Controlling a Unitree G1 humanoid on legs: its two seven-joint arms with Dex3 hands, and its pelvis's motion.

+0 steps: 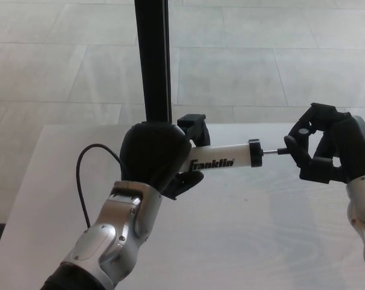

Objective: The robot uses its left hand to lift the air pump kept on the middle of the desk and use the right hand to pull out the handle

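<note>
My left hand [155, 158] is shut around the left end of a white air pump [222, 157] marked "Franklin", holding it level above the white desk [243, 229]. The pump's black cap faces right, and a thin metal rod [272, 151] sticks out of it. My right hand [329, 151] is shut on the black handle at the rod's end, a short way right of the cap. The handle itself is mostly hidden by the fingers.
A black upright post [153, 60] stands behind my left hand at the desk's far edge. A thin black cable [81, 181] loops beside my left forearm. Beyond the desk lies a light tiled floor [261, 54].
</note>
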